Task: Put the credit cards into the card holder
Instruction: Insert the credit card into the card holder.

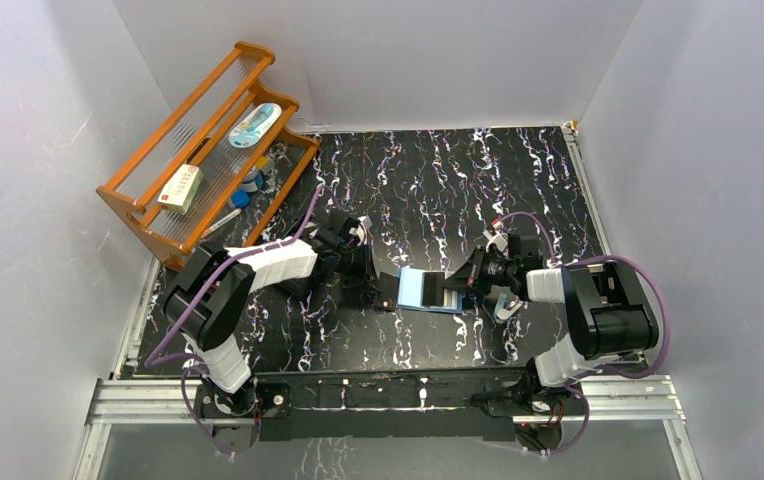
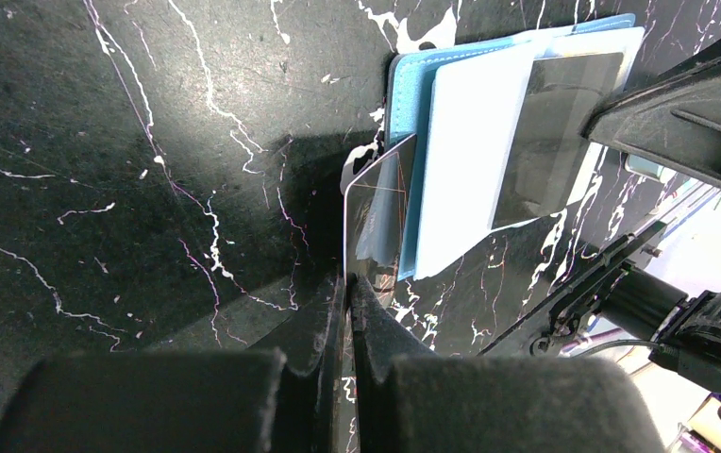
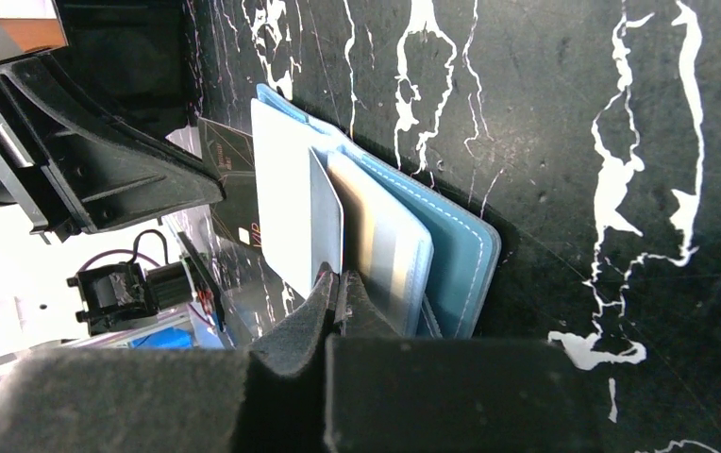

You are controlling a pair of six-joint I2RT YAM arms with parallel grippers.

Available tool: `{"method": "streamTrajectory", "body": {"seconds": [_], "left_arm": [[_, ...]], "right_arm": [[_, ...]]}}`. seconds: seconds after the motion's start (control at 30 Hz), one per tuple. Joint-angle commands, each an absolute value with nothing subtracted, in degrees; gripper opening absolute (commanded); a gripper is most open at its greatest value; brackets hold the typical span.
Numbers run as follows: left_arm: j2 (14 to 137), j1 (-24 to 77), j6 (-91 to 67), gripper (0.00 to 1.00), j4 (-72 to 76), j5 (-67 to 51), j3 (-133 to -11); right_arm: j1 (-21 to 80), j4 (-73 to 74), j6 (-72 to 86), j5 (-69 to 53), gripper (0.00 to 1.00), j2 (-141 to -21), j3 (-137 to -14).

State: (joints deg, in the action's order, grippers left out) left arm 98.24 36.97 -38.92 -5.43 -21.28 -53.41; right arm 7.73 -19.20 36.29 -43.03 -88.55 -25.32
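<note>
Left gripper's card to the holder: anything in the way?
No gap: the card in the left gripper meets the card holder at its edge. But the right gripper, shut on a whitish card, sits over the open pockets beyond.

Card holder (image 1: 416,288) right end hidden in top view; card (image 2: 376,217) print blurred, unreadable.

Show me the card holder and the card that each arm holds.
Card holder (image 1: 419,289): top view, its pale blue inside.
Left arm's card (image 2: 376,212): left wrist view, its shiny face.
Right arm's card (image 3: 326,222): right wrist view, its grey face.
</note>
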Motion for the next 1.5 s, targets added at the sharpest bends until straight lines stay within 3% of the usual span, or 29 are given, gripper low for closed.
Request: {"method": "streamTrajectory", "body": {"seconds": [0.0, 0.73, 0.97, 1.2, 1.47], "left_arm": [[98.6, 37.9, -38.4, 0.00, -8.5, -19.6, -53.4], [98.3, 39.3, -41.0, 0.00, -7.8, -18.7, -53.2], [97.8, 39.9, -42.2, 0.00, -8.0, -18.3, -52.9], [96.5, 40.1, -42.7, 0.00, -8.9, -17.0, -52.5], [95.9, 40.1, -43.5, 0.00, -8.9, -16.8, -52.6]], "right_arm": [[8.3, -21.9, 35.7, -42.0, 0.00, -89.6, -25.3], [15.5, -25.4, 44.1, -35.7, 0.03, -92.6, -27.0], [19.3, -17.1, 42.8, -28.8, 0.14, -91.0, -30.3], [19.3, -1.4, 36.4, -19.3, 0.35, -82.6, -34.2], [20.8, -0.8, 36.4, -20.6, 0.42, -80.4, -35.2]]}}
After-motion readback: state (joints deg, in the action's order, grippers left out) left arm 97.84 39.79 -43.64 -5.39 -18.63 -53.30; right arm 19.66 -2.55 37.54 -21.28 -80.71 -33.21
